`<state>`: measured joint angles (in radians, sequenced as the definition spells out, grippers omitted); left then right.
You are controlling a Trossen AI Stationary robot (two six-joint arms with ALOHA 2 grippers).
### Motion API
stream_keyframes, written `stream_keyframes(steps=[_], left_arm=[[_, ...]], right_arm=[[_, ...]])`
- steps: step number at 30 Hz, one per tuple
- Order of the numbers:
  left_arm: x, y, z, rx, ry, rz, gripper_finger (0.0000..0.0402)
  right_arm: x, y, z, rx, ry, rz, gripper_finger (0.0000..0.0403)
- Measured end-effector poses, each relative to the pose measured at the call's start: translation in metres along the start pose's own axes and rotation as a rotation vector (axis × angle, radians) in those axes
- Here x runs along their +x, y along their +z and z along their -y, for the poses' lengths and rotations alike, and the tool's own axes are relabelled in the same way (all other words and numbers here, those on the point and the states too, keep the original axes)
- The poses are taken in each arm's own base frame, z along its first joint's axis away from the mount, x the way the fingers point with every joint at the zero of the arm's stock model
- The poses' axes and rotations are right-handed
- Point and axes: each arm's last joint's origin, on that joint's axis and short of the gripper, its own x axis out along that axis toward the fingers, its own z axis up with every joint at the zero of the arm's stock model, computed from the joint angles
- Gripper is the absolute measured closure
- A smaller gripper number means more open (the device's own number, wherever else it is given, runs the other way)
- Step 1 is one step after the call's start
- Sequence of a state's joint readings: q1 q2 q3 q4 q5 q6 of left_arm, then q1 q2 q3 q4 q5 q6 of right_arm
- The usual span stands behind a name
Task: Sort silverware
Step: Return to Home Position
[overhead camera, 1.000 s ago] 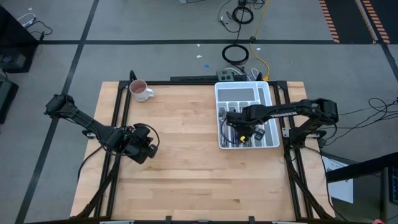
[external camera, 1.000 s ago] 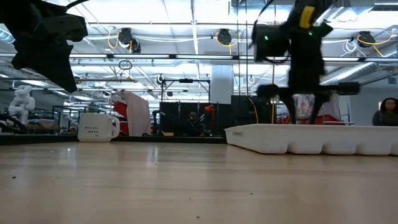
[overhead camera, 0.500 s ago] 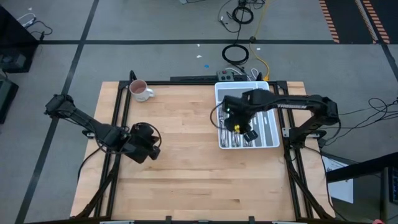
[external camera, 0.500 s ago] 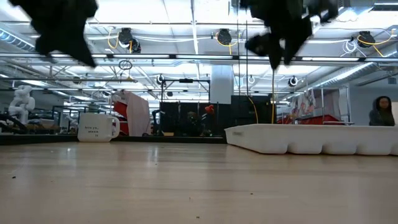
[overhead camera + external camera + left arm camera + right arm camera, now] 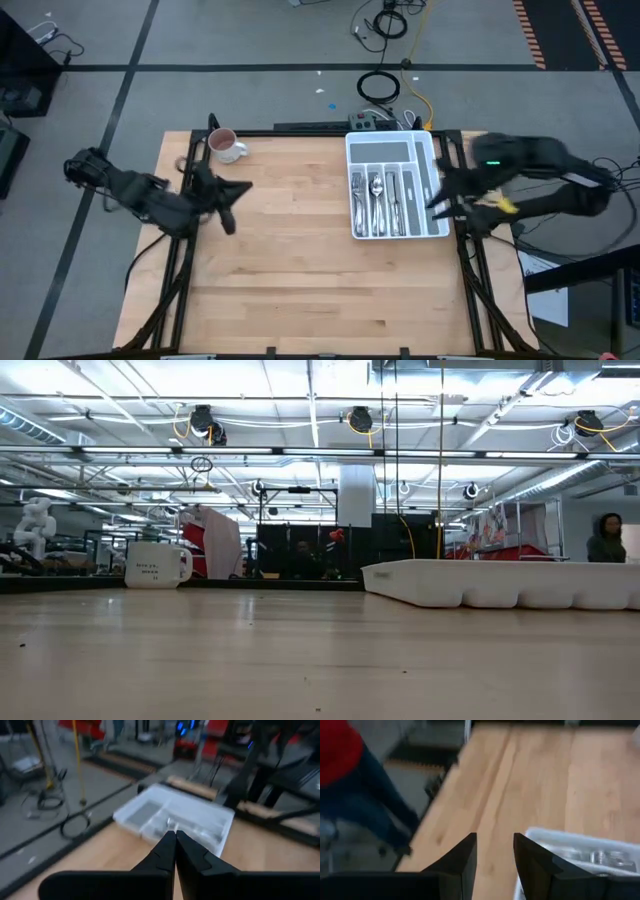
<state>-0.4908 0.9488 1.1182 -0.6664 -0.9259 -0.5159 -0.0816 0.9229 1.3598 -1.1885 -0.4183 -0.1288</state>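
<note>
The silverware (image 5: 381,198) lies in the slots of the white divided tray (image 5: 396,150) at the table's right; it also shows in the right wrist view (image 5: 600,856). My left gripper (image 5: 175,846) is shut with nothing in it. It hangs high over the table's left part (image 5: 238,192) and points toward the tray (image 5: 200,812). My right gripper (image 5: 495,847) is open with nothing between its fingers. It is raised at the tray's right side (image 5: 440,200), over the table's right edge. Neither gripper shows in the low view.
A white mug (image 5: 226,146) stands at the far left of the table, seen also in the low view (image 5: 157,564). The tray's wall (image 5: 500,585) rests on the wood. Cables and a power strip (image 5: 372,120) lie beyond the far edge. A person (image 5: 606,540) stands behind the table.
My right gripper has risen out of the tray and drawn back toward the table's right edge, rolling as it went. My left gripper has risen and turned to point more level. Both have left the low view upward. The silverware stays in the tray.
</note>
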Motion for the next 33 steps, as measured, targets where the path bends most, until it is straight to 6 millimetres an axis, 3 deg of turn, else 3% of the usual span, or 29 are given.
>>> stream_keyframes(steps=[4,7,15,19,23,26,33], left_arm=[[-0.020,0.018,-0.021,-0.031,-0.054,0.087,0.0386],[-0.035,0.021,-0.041,-0.072,-0.092,0.118,0.0386],[-0.053,-0.002,-0.079,-0.173,-0.218,0.188,0.0386],[-0.049,-0.030,-0.086,-0.224,-0.277,0.239,0.0386],[-0.041,-0.066,-0.092,-0.264,-0.349,0.270,0.0386],[-0.033,-0.097,-0.096,-0.297,-0.380,0.293,0.0386],[-0.017,-0.145,-0.095,-0.379,-0.514,0.367,0.0386]], right_arm=[[-0.034,-0.044,-0.021,0.004,-0.038,0.225,0.0287],[-0.047,-0.080,-0.029,-0.007,-0.093,0.392,0.0287],[-0.035,-0.154,-0.032,0.027,-0.066,0.739,0.0287],[-0.015,-0.153,-0.024,0.080,-0.060,0.667,0.0287],[0.004,-0.145,-0.014,0.017,-0.077,0.680,0.0287],[0.018,-0.142,-0.008,-0.049,-0.087,0.778,0.0287],[0.072,-0.159,0.014,-0.028,-0.049,0.909,0.0286]])
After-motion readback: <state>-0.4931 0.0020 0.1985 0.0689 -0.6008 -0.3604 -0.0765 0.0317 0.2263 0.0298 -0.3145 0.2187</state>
